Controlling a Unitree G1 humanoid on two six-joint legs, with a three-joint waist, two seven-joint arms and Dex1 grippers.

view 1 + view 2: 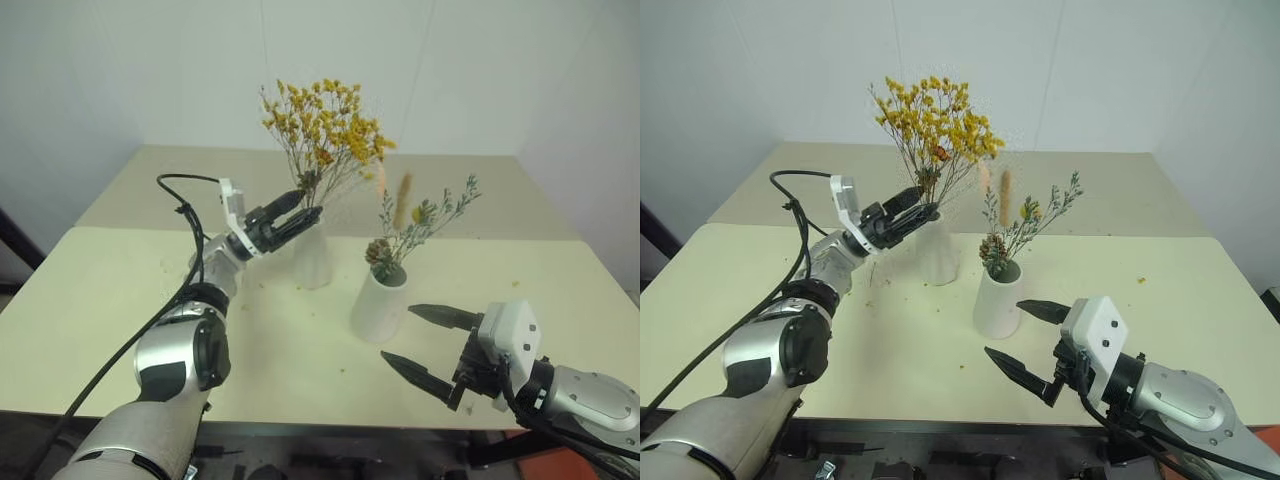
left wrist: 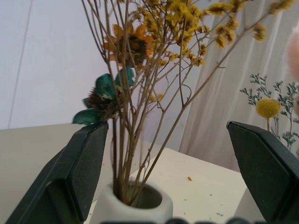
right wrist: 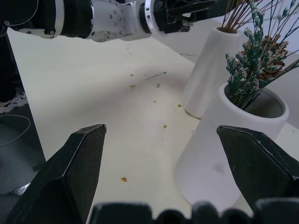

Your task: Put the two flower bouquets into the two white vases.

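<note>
— Containers on the table [image 1: 120,290]?
— Two white vases, near the middle, close together yet apart. Slim vase [image 1: 313,255] toward 12 o'clock; stout vase [image 1: 381,303] just beside it toward 4 o'clock.

— Contents of the slim one?
— Yellow-orange bouquet [image 1: 325,125], stems down in the narrow mouth, blossoms fanning high above. Also a dark seed head with teal petals among the stems, seen from the left wrist.

— And the stout one?
— Grey-green sprig bouquet [image 1: 420,220] standing in the wide mouth: brown pinecone at the rim, yellow ball flower, pink-tan plumes rising above, sprig leaning toward 2 o'clock.

— Left end effector [image 1: 297,219]?
— Up at the stems just above the slim vase's mouth, reaching in from 9 o'clock. Fingers spread wide to either side of the stems, gripping nothing.

— Right end effector [image 1: 425,345]?
— Low at 5 o'clock from the stout vase, near it without touching. Fingers wide apart, empty, pointing toward 9 o'clock.

— Anything loose?
— Small yellow crumbs [image 3: 123,179] scattered over the table around both vases.
</note>
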